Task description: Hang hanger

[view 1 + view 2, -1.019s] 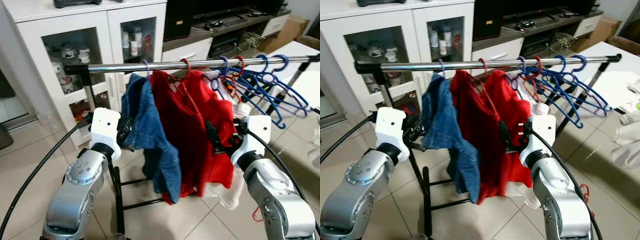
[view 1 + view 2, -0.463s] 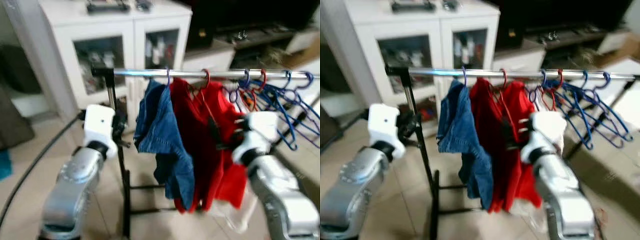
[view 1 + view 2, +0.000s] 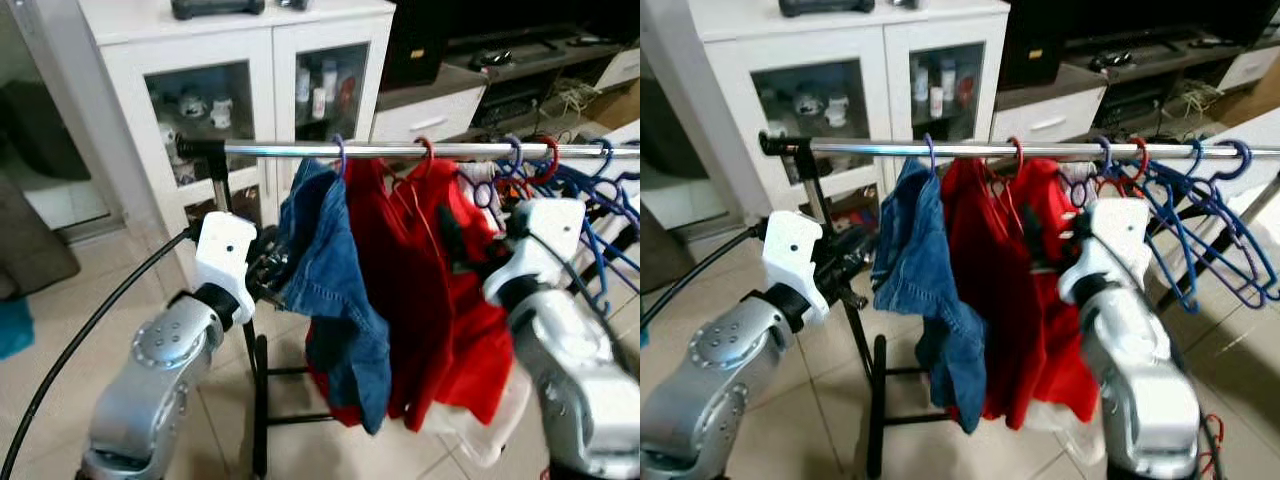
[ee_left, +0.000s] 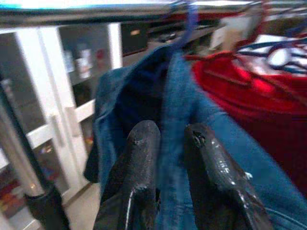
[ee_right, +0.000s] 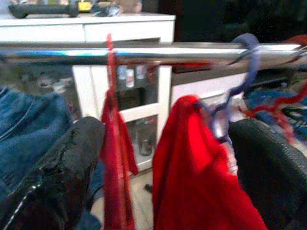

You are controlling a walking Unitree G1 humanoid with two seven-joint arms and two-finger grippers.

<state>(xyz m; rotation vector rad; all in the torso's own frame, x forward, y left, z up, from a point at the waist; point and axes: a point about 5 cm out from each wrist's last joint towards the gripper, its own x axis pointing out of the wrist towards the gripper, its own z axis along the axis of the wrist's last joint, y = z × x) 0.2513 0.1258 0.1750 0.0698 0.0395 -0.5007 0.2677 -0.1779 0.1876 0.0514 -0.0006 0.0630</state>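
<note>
Purple hanger (image 3: 339,152) with denim garment (image 3: 330,270) hangs on rail (image 3: 400,150). Left gripper (image 4: 168,143) below rail, fingers nearly closed in front of denim. Right gripper (image 5: 163,158) spread wide around red shirt (image 3: 440,290).

I had both silver arms raised in front of me, elbows bent, wrists pointing forward. My left gripper (image 4: 165,143) sat at about chest height with its 2 black fingers (image 4: 139,158) nearly closed, only a narrow gap between the tips. My right gripper (image 5: 163,158) was held a little higher, its 2 fingers (image 5: 62,163) spread wide apart. The left arm (image 3: 165,350) trailed a black cable from its white wrist housing.
</note>
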